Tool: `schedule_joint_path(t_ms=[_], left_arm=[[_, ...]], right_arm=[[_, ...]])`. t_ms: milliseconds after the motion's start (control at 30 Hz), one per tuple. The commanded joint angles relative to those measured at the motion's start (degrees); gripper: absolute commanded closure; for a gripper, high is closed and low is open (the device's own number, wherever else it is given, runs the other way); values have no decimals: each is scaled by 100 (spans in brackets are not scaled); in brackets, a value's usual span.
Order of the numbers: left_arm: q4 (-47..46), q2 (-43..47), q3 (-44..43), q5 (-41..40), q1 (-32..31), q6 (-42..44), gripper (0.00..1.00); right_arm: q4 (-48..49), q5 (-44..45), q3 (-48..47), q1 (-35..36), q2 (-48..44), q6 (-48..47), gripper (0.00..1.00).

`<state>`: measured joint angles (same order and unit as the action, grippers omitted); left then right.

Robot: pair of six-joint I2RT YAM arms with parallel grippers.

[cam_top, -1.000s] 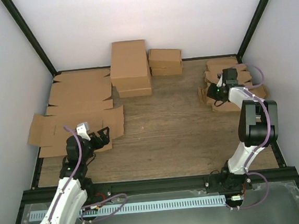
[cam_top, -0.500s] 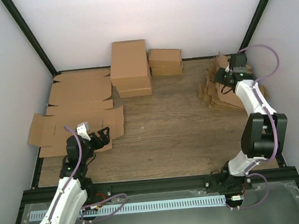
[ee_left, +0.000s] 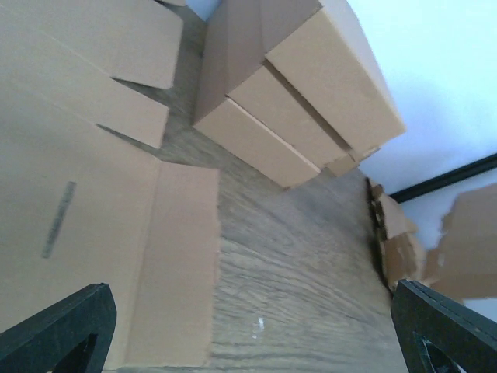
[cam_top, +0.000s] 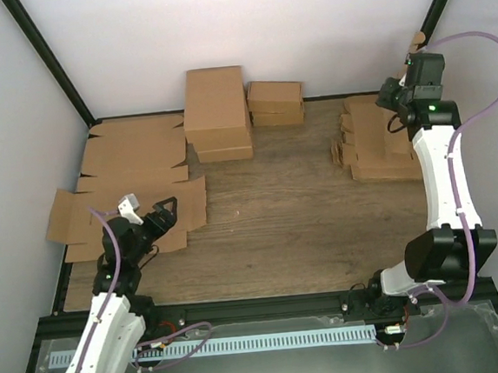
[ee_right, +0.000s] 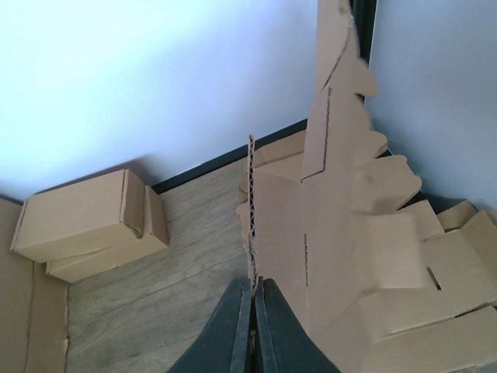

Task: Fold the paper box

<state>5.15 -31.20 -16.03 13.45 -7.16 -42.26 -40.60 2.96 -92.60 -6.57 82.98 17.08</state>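
1. Right gripper (ee_right: 252,284) is clenched, pinching a thin corrugated edge of the paper box (ee_right: 334,155). The blank stands upright in front of the wrist cam.
2. Overhead, that arm is up high at the far right corner, above the stack of blanks (cam_top: 376,145). So the box is in the air, not on the table (cam_top: 278,219).
3. Left gripper (cam_top: 166,213) is wide open and holds nothing. It hovers over the big flat sheets (cam_top: 133,153) on the left side, well apart from the box.
4. Task is barely begun IMO: the blank is picked, with no fold made yet.
5. Risk 1: it's an edge-only pinch. The blank is tall and floppy, so a quick swing to centre could twist it out of the jaws.
6. Risk 2: the wrist cam shows an edge plus a broad panel beside it. I can't tell if that's one blank or two stuck together, so watch for a double pick.
7. Risk 3: the blank's top sits close to the corner post and wall. A move outward could snag the toothed flaps.
8. Risk 4: lowering it edge-first onto the stack, not onto bare wood, could scatter the pile.
9. Keep the left arm away from the folded boxes (cam_top: 216,111) when you bring it over to help.
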Motion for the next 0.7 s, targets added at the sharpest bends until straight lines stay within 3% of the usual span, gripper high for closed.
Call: schedule_joint_path(t_ms=[0,133,367,467,667], left_arm=[[-291,0,-154,702,-4,-592,0],[-52,-245,-546,1157,-13,-509,0],[1214,128,-1472,1297,-9,98,0],[1691,333,-1757,1311,-11,200,0],[2367,550,-2004,1334,-14,45,0]], right_arm=[[-757,-345,-740,45,-152,-121,99],[-1232,-628,-1207,296,-458,-168,99],[-1352,-3631,-1193,390,-1204,-33,99],[-1603,-3961,-1111,663,-1353,-89,99],[-1204,-5202,269,1341,-2020,-340,99]])
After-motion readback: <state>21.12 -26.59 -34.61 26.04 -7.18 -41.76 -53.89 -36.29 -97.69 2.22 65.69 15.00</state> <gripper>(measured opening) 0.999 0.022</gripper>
